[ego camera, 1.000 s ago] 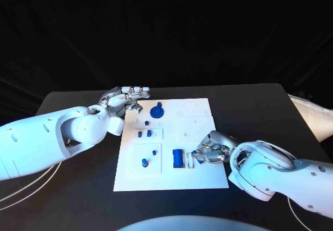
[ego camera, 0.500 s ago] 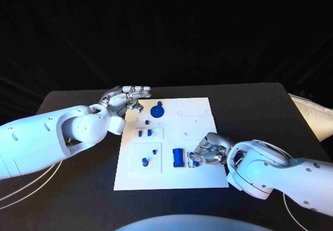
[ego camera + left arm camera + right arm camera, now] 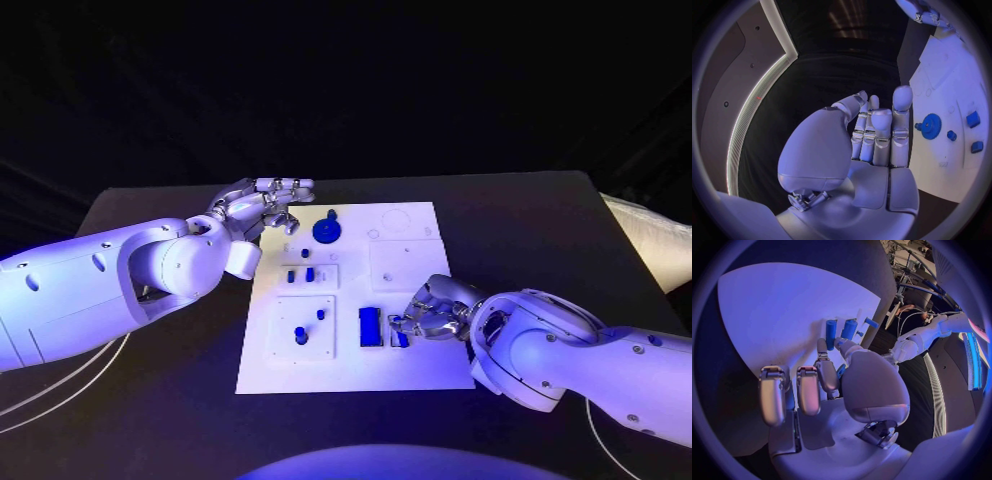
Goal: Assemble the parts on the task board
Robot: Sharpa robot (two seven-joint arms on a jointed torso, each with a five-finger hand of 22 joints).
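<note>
Right hand (image 3: pixel 437 308): metal fingers (image 3: pixel 808 390) curled down over the near right part of the white board (image 3: pixel 411 260), tips beside a pair of blue cylinders (image 3: pixel 371 327) lying side by side. A small blue piece (image 3: pixel 401 338) sits under the fingertips; whether it is pinched or merely touched cannot be told (the thumb hides the contact in the wrist view).

Left hand (image 3: pixel 260 207): at the board's far left corner, fingers (image 3: pixel 901 130) nearly straight and close together, thumb set apart, holding nothing, hanging above the black bench (image 3: pixel 534 230) just beside the board edge.

Board: flat, matte white rectangular plate, lying lengthwise away from the robot in the middle of the bench, with shallow square recesses.

Parts, smooth blue plastic:
- toothed gear (image 3: pixel 327 233), round, with a raised hub, near the far left corner, close to the left hand;
- two small blocks (image 3: pixel 299 276) in a recess at mid-left;
- two small pegs (image 3: pixel 307 328) in the near left recess.

Open room: bare bench to the right of the board and along its near edge.
</note>
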